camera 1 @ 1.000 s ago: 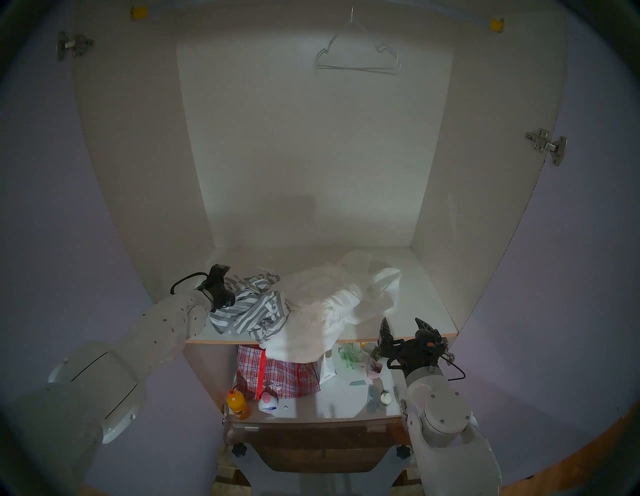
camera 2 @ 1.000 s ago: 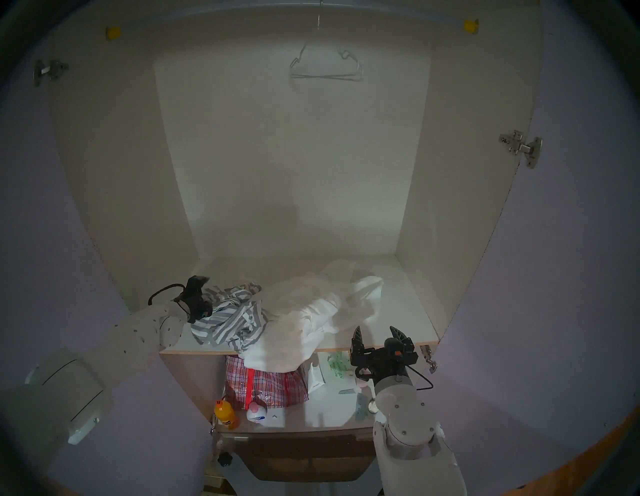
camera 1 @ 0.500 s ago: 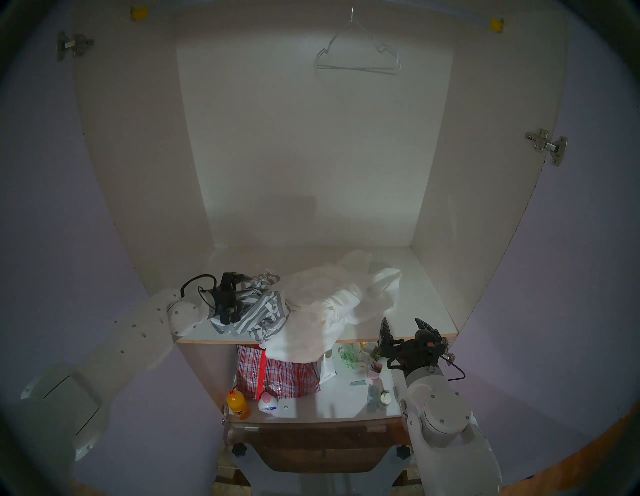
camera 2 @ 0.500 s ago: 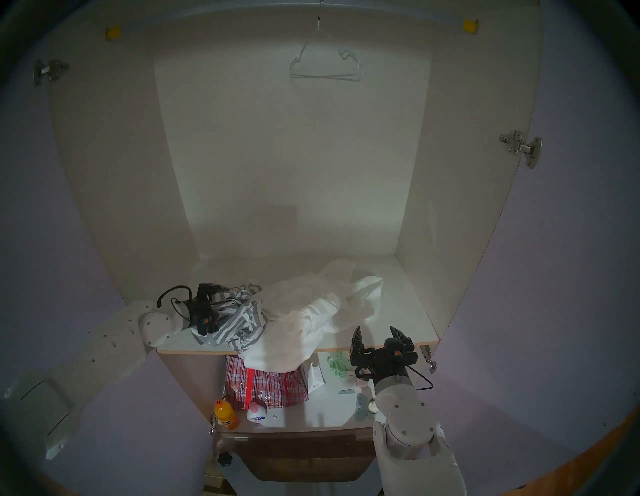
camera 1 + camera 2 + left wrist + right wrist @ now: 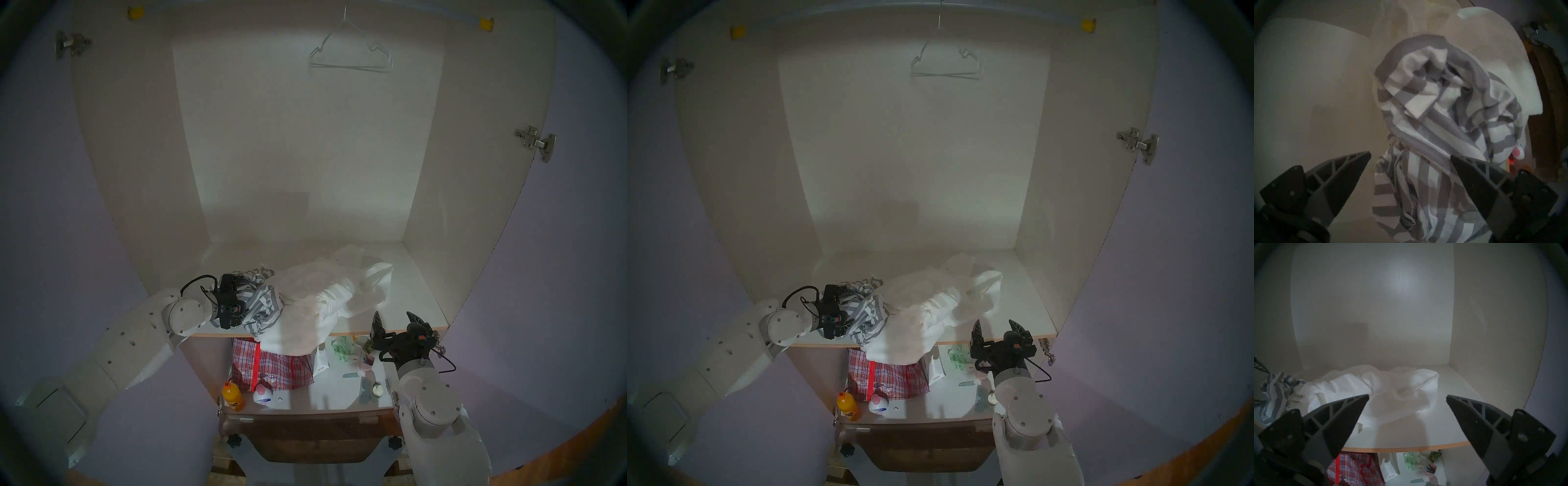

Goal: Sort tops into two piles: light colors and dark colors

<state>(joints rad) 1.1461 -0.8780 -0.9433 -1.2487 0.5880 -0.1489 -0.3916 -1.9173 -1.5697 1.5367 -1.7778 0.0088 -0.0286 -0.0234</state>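
Observation:
The grey-and-white striped top (image 5: 264, 305) lies crumpled at the front left of the wardrobe shelf (image 5: 414, 298). The heap of plain white tops (image 5: 315, 298) lies beside it, touching it, and hangs over the shelf's front edge. My left gripper (image 5: 246, 297) is open and points right, low over the striped top's left part. In the left wrist view the striped cloth (image 5: 1440, 110) lies between the spread fingers of my left gripper (image 5: 1410, 154). My right gripper (image 5: 393, 315) is open and empty at the shelf's front right edge, and in the right wrist view (image 5: 1407, 396) it faces the white heap (image 5: 1373, 385).
A red checked plastic bag (image 5: 271, 366), an orange bottle (image 5: 232, 397), a white-and-pink bottle (image 5: 263, 395), a small white paper bag (image 5: 320, 361) and small items sit on the lower shelf. A wire hanger (image 5: 351, 51) hangs on the rail above. Wardrobe walls close in left, right and behind.
My left arm has swung in and turned its wrist. Its gripper has moved right from the shelf's left rear onto the striped top. The right arm has not moved.

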